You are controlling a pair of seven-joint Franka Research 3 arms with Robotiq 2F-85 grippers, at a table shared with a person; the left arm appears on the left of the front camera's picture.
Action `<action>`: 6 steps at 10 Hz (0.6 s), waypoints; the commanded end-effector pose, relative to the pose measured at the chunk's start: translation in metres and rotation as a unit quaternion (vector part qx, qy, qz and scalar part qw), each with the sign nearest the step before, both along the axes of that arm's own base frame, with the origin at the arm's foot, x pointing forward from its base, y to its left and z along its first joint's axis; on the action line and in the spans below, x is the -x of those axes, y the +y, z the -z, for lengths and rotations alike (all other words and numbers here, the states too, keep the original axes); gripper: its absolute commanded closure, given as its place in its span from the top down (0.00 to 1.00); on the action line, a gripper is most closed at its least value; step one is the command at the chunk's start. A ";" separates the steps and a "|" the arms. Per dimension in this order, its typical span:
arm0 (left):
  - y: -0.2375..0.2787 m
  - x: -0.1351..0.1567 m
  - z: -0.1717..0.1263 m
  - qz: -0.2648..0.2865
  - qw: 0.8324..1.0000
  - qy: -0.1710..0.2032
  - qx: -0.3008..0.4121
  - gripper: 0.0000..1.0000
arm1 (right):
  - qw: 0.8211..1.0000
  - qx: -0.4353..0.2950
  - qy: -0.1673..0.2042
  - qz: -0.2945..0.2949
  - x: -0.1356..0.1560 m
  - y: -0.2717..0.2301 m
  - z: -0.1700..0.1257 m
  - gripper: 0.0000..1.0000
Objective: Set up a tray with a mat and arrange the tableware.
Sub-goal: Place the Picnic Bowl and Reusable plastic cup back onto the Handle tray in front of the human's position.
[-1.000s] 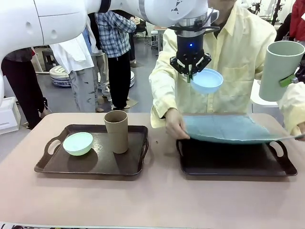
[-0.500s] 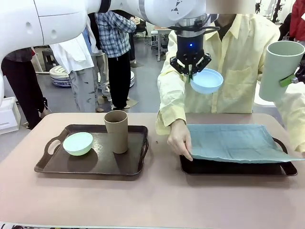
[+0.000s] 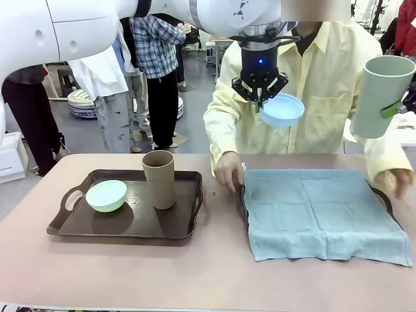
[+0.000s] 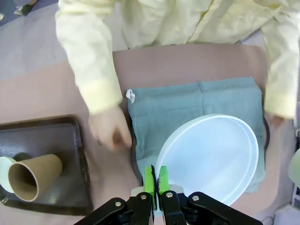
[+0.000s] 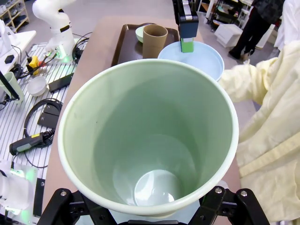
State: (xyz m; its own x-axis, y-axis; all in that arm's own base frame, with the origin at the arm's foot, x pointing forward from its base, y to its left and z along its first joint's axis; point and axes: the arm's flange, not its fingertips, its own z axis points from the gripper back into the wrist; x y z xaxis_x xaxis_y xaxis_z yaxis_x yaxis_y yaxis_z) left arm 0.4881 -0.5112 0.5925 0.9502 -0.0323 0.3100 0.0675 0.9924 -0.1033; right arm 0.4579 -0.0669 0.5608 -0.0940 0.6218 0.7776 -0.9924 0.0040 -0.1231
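My left gripper [image 3: 260,99] hangs high over the table's middle, shut on the rim of the light blue bowl [image 3: 283,109]. In the left wrist view its green pads [image 4: 150,180] pinch that bowl [image 4: 211,157] above the mat [image 4: 197,103]. At the right edge my right gripper [image 3: 398,109] is shut on the pale green tumbler [image 3: 382,96], whose open mouth [image 5: 150,140] faces the right wrist camera. The blue-grey mat [image 3: 322,211] lies flat over the right tray [image 3: 243,195]. On the left tray [image 3: 68,224] stand the mint green bowl [image 3: 106,195] and the brown tumbler [image 3: 158,179].
A person in a pale yellow shirt stands at the far side, with one hand [image 3: 229,175] at the mat's far left corner and the other hand [image 3: 396,181] at its right edge. Bare tabletop [image 3: 214,266] runs along the near edge and between the trays.
The person has lowered the mat from the air flat onto the right tray, and both hands have drawn back to its edges. Both grippers have held still with their loads.
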 end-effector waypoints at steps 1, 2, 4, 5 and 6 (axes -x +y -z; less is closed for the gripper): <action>-0.001 -0.003 -0.004 0.002 1.000 -0.003 0.004 0.00 | 1.000 0.002 -0.002 0.000 0.001 0.002 -0.001 0.30; -0.001 -0.003 -0.004 0.002 1.000 -0.003 0.004 0.00 | 1.000 0.002 -0.002 0.000 0.001 0.002 -0.001 0.30; -0.001 -0.003 -0.004 0.002 1.000 -0.003 0.004 0.00 | 1.000 0.002 -0.002 0.000 0.001 0.002 -0.001 0.30; -0.001 -0.003 -0.004 0.002 1.000 -0.003 0.004 0.00 | 1.000 0.002 -0.002 0.000 0.001 0.002 -0.001 0.30; -0.001 -0.003 -0.004 0.002 1.000 -0.003 0.004 0.00 | 1.000 0.002 -0.002 0.000 0.001 0.002 -0.001 0.30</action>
State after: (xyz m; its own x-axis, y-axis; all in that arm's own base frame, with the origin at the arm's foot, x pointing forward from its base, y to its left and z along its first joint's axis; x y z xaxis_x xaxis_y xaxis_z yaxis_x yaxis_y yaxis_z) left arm 0.4881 -0.5112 0.5925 0.9502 -0.0323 0.3100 0.0675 0.9924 -0.1033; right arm 0.4579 -0.0669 0.5608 -0.0940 0.6217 0.7776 -0.9924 0.0040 -0.1231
